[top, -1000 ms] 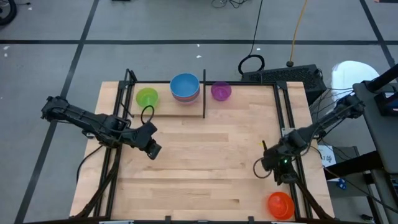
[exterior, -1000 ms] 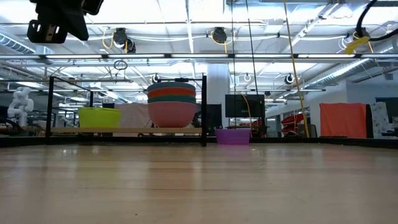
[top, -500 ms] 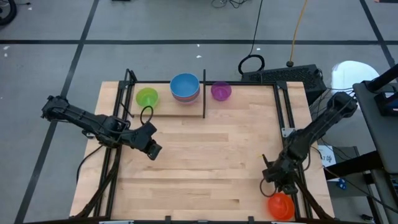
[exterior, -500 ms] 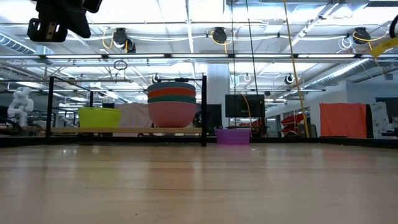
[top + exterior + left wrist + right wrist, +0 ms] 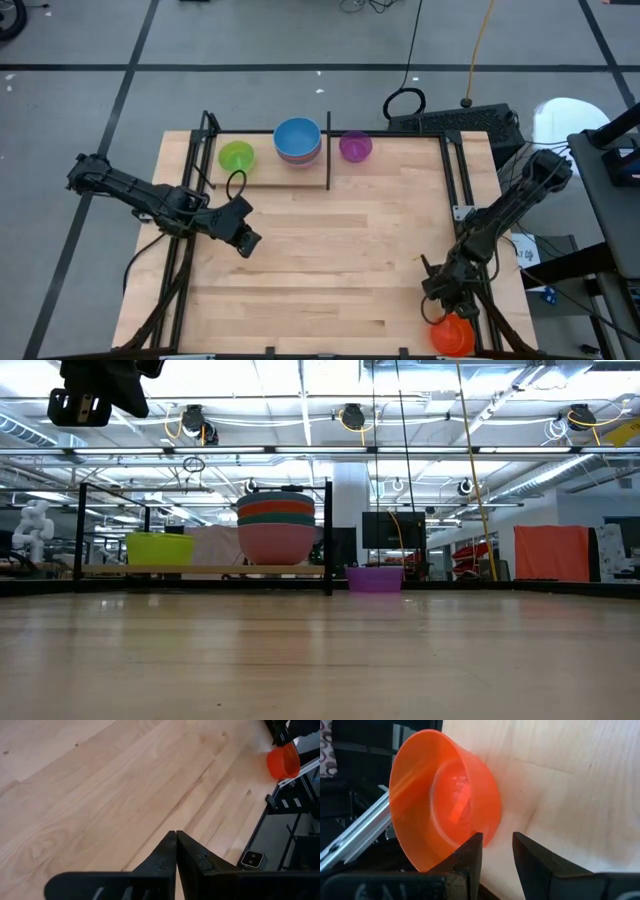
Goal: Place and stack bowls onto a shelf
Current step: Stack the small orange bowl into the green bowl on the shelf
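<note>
Bowl, orange (image 5: 440, 800), sat at table's near right corner; right gripper (image 5: 497, 852) hovered at its rim w/ fingers spread, not gripping. Left gripper (image 5: 176, 851), fingers pressed together, held nothing above bare tabletop (image 5: 330, 250). Shelf (image 5: 290, 172) carried green bowl (image 5: 237, 156) & blue-topped stack (image 5: 297, 138); purple bowl (image 5: 355, 147) just beside it.

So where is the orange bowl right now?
In the high view the orange bowl sits at the table's near right corner, apart from the shelf, with the right gripper open right at it.
</note>
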Controlling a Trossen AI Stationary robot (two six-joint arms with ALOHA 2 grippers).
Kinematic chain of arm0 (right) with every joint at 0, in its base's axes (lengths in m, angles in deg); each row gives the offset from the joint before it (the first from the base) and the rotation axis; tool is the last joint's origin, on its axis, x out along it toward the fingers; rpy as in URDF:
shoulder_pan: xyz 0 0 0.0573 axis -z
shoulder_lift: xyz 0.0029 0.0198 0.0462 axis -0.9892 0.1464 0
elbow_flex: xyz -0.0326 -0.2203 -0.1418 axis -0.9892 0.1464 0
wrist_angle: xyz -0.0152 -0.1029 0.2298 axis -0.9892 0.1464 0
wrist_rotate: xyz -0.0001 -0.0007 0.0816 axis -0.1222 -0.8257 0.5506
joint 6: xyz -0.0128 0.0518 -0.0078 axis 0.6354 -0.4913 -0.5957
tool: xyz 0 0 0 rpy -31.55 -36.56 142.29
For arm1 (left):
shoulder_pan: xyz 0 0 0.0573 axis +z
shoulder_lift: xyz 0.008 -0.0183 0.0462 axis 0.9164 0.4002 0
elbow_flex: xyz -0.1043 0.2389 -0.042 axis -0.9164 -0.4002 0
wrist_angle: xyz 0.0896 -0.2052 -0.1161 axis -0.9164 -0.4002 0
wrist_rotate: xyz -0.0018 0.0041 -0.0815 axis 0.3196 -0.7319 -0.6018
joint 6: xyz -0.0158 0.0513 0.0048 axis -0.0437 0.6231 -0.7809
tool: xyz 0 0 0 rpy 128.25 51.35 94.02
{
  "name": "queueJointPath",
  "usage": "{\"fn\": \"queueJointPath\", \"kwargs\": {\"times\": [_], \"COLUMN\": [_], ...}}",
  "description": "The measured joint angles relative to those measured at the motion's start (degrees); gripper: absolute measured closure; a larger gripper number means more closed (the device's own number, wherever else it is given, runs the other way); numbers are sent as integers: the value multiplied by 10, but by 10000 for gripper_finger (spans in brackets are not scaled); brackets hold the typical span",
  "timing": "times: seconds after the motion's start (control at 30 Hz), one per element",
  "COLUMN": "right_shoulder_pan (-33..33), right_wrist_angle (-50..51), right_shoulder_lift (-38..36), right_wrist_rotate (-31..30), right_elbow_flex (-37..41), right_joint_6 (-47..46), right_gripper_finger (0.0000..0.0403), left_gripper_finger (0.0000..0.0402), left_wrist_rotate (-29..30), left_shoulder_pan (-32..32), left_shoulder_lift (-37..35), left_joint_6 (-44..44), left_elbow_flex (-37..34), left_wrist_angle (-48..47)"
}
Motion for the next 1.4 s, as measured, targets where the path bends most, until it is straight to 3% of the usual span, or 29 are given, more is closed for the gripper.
{"fn": "queueJointPath", "kwargs": {"times": [0.37,0.57,0.9,1.0,1.17,1.4], "right_shoulder_pan": [50,81,73,62,45,35], "right_wrist_angle": [19,33,-7,-7,31,26], "right_shoulder_lift": [-21,-22,-49,-59,-52,-36], "right_wrist_rotate": [5,-28,53,46,-23,-24], "right_elbow_flex": [-1,-1,-1,-2,-2,-2], "right_joint_6": [47,68,22,22,25,22], "right_gripper_finger": [298,298,298,298,298,298], "left_gripper_finger": [394,389,394,397,384,392], "left_wrist_rotate": [0,0,0,0,0,0], "left_shoulder_pan": [0,0,0,0,0,0], "left_shoulder_lift": [0,0,0,0,0,0], "left_joint_6": [8,8,11,11,10,5], "left_elbow_flex": [0,0,0,0,0,0], "left_wrist_angle": [0,0,0,0,1,1]}}
